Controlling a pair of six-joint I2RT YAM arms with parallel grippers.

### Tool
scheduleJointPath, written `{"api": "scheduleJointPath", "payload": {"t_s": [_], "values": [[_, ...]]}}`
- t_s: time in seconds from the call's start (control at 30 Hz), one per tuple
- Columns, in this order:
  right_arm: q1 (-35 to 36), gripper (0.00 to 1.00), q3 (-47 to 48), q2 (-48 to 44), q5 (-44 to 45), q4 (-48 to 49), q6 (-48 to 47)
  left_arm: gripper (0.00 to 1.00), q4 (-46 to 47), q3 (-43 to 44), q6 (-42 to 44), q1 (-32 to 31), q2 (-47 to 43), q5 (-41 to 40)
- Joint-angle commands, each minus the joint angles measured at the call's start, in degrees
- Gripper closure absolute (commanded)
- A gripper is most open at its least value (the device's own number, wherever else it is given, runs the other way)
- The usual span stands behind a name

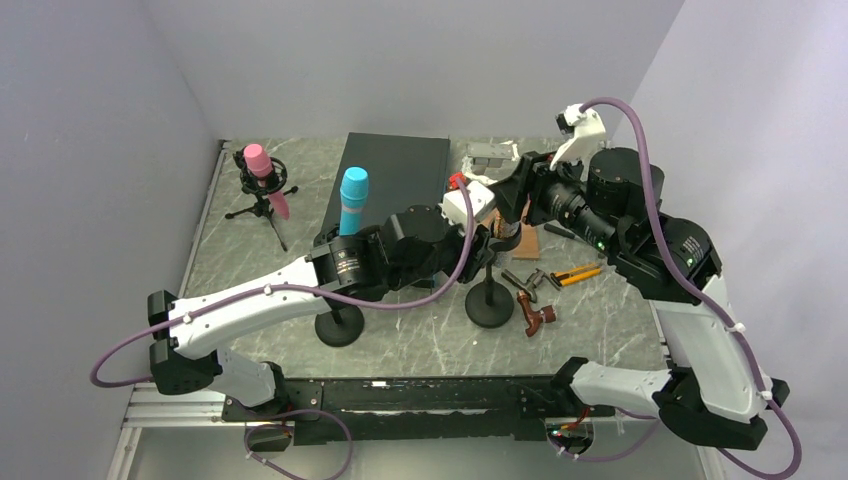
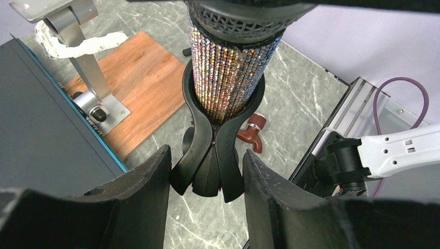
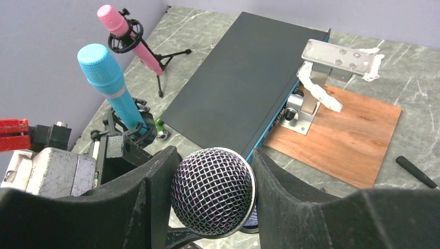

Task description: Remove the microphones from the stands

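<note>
Reaching in from the lower left of the overhead view, the left arm (image 1: 260, 300) stretches high across the table toward the centre. The right arm (image 1: 690, 270) rises at the lower right, folds at its elbow and points back left, so both wrists meet over the stand (image 1: 490, 305) at mid-frame. A small pale label on the left arm's black link is too small to read.

In the left wrist view, the left gripper (image 2: 206, 155) sits at the bottom centre. Its dark fingers (image 2: 140, 197) press against both sides of the lower lobes of the stand's black clip (image 2: 207, 174), clamping it. The microphone (image 2: 225, 72) stands upright in that clip at the upper centre, its sequined body seated between the clip's two prongs.

In the right wrist view, the right gripper (image 3: 215, 155) is closed around the microphone's round mesh head at the bottom centre, one finger touching each side.

A blue microphone (image 3: 106, 78) and a pink microphone (image 3: 127, 31) stand at the upper left, beside a black box (image 3: 244, 83). A wooden board (image 3: 347, 135) lies at the right.
</note>
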Motion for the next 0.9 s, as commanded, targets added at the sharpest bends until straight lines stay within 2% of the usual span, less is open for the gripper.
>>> {"api": "scheduleJointPath", "payload": {"t_s": [0.0, 0.13, 0.27, 0.5, 0.53, 0.57, 0.63, 0.7, 0.73, 0.87], "values": [[-0.7, 1.00, 6.6, -1.4, 4.4, 17.5, -2.6, 1.00, -11.5, -1.3, -1.9, 0.1, 0.2, 0.5], [-0.8, 1.00, 3.1, -2.3, 3.4, 18.9, -1.8, 1.00, -12.4, 0.3, -1.5, 0.2, 0.2, 0.5], [-0.8, 1.00, -4.9, -5.2, 2.2, 19.6, -1.9, 1.00, -13.3, 1.2, -0.8, 0.2, -0.1, 0.7], [-0.8, 1.00, -12.9, -10.7, 1.5, 17.9, -0.1, 1.00, -9.7, -1.1, -0.1, 0.5, -2.9, 3.0], [-0.8, 1.00, -13.5, -11.0, 1.5, 17.6, 0.2, 0.98, -9.5, -0.8, 0.1, 0.5, -2.7, 3.1], [-0.8, 1.00, -13.9, -11.4, 1.4, 17.5, 0.6, 0.91, -9.4, -0.5, 0.1, 0.5, -2.4, 3.3], [-0.8, 1.00, -14.3, -11.6, 1.2, 17.2, 0.9, 0.70, -8.8, -0.2, 0.0, 0.5, -2.1, 3.9], [-0.8, 1.00, -14.2, -11.4, 1.0, 17.0, 0.9, 0.52, -8.2, -0.4, -0.3, 0.5, -2.2, 3.9], [-0.8, 1.00, -14.1, -11.2, 0.9, 16.9, 0.8, 0.46, -7.6, -0.8, -0.3, 0.4, -2.3, 3.8], [-0.8, 1.00, -13.5, -11.2, 0.8, 16.6, 0.5, 0.38, -6.6, -1.8, -0.1, 0.5, -2.4, 3.7]]}}
